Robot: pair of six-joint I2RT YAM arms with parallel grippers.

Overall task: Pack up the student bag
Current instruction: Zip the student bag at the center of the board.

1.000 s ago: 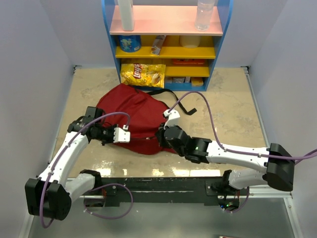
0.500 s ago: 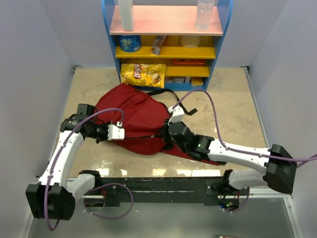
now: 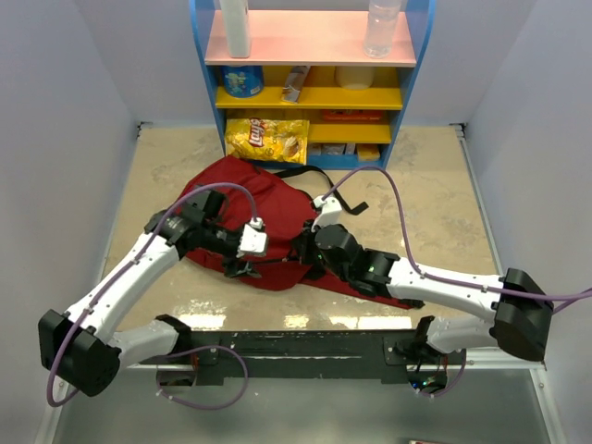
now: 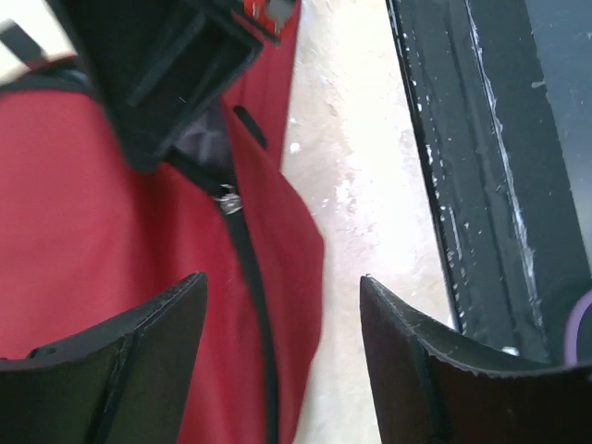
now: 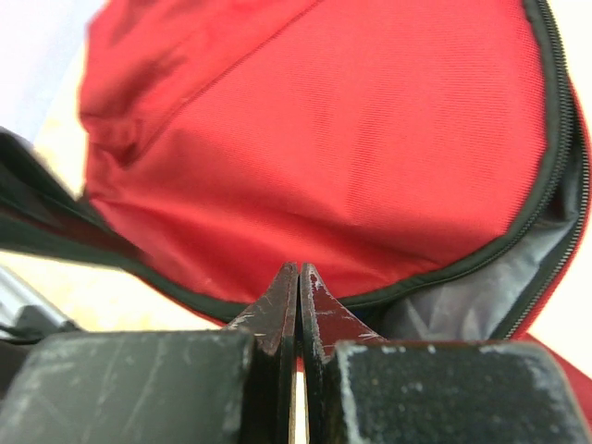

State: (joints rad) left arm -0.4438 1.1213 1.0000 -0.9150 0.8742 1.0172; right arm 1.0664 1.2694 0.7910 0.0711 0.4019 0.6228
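The student bag [image 3: 254, 208], dark red with a black zipper line, lies in the middle of the table. My right gripper [image 3: 307, 252] is at its near right side. In the right wrist view its jaws [image 5: 298, 270] are pressed together at the bag's black zipper rim [image 5: 435, 273], with red cloth showing beyond them and grey lining [image 5: 462, 305] beside them. My left gripper [image 3: 242, 268] hovers open over the bag's near edge. Between its fingers [image 4: 282, 305] I see red fabric [image 4: 83, 213], the zipper strip and a small metal pull [image 4: 227, 202].
A blue shelf unit [image 3: 310, 79] stands at the back with a yellow chip bag [image 3: 266, 139], a blue can [image 3: 242, 81] and two bottles on top. A black rail [image 3: 296, 347] runs along the near edge, close to my left gripper [image 4: 481, 166]. Walls close in on both sides.
My left gripper has opened and swung right from the bag's left side to its near edge. The right gripper pulled the bag's edge slightly right, then stayed shut.
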